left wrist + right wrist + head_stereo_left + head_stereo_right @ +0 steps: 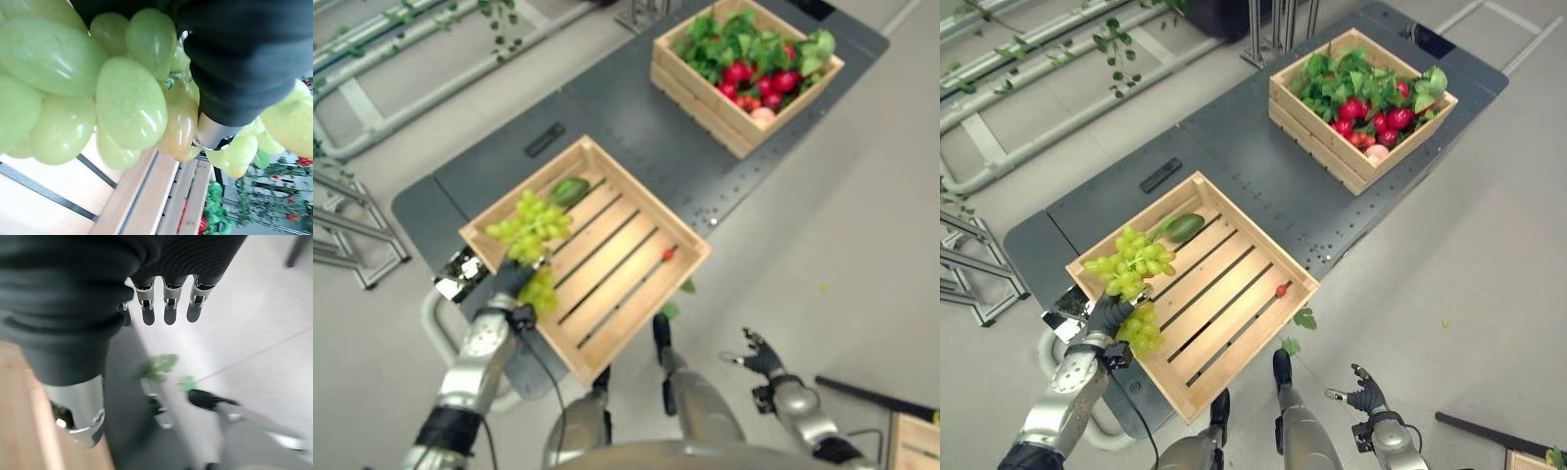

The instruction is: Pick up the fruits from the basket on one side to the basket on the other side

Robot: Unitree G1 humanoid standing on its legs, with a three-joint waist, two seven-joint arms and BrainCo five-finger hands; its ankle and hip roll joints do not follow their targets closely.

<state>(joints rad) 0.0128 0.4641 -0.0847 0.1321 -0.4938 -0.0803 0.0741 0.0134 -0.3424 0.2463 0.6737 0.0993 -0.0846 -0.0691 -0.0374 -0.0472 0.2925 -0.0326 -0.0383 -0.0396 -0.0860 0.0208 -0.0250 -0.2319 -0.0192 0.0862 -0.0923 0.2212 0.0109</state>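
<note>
My left hand (1108, 315) is at the near crate (1234, 294), at about 8 o'clock of it over its left corner, fingers curled round a bunch of green grapes (1128, 262). The grapes spread up over the crate's left rim toward 12 and a smaller cluster hangs down past my hand at 6. In my left wrist view the grapes (117, 98) press right against the dark cover, with the crate slats (161, 196) just past them. A dark green fruit (1182, 227), maybe an avocado, lies inside the near crate close to its far corner, touching or just beside the top of the grapes; can't tell which. A small red fruit (1280, 290) sits on the slats by the crate's right corner, well apart from the grapes. The far crate (1304, 119) stands at 1 o'clock on the same grey platform (1234, 137), packed with red fruits (1371, 117) and green leaves (1332, 78). My right hand (1363, 396) hangs off the platform at 5 o'clock over the floor, fingers (169, 303) straight and relaxed, holding nothing. Two loose green leaves (1304, 318) lie on the floor just off the near crate's right edge. White pipe framing with vine (1048, 69) runs at 10 o'clock.
</note>
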